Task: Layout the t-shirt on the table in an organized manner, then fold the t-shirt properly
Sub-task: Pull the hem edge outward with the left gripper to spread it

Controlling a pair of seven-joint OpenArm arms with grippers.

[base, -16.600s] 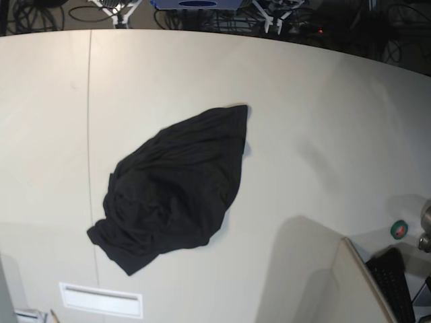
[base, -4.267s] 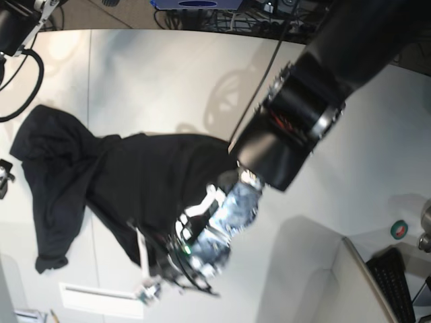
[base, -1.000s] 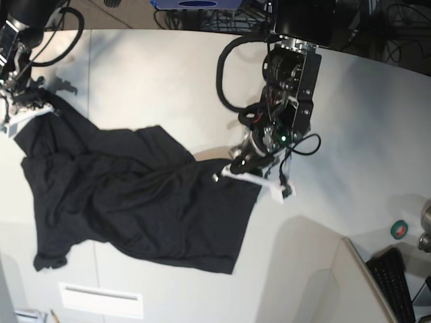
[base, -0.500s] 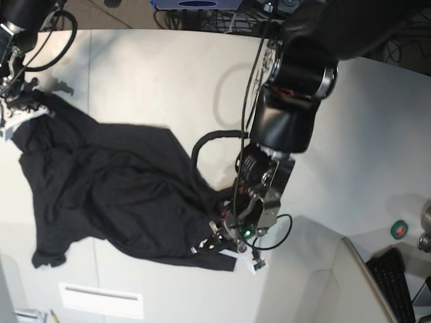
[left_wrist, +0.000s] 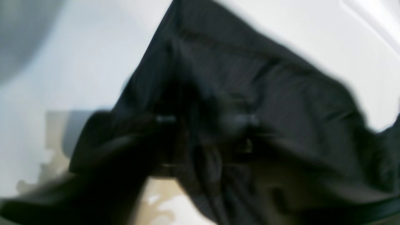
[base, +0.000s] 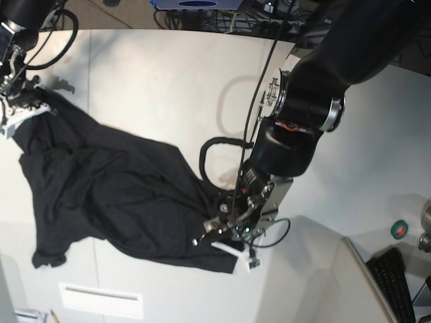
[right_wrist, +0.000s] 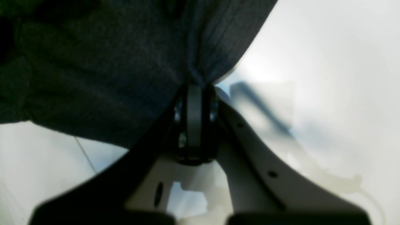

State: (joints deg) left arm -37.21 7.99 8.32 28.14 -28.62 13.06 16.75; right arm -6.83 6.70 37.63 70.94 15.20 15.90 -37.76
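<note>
The black t-shirt [base: 114, 195] lies spread and wrinkled over the left and middle of the off-white table [base: 168, 81]. No print shows on it. My right gripper [base: 23, 111] is at the far left, shut on the shirt's far corner. The right wrist view shows its jaws [right_wrist: 194, 90] pinching a bunched fold of cloth [right_wrist: 93, 62]. My left gripper [base: 225, 242] sits low on the shirt's near right corner. In the blurred left wrist view, the fingers stand a little apart above the dark cloth.
A small white plate [base: 101, 299] lies by the near edge, below the shirt. A tilted pale panel [base: 323, 282], a keyboard [base: 394, 282] and a green tape roll [base: 399, 229] are at the near right. A dark seam [base: 89, 87] crosses the table.
Over the last second the left arm barely moved, staying low at the shirt's near right corner as its gripper began to open. The right gripper kept its hold and place.
</note>
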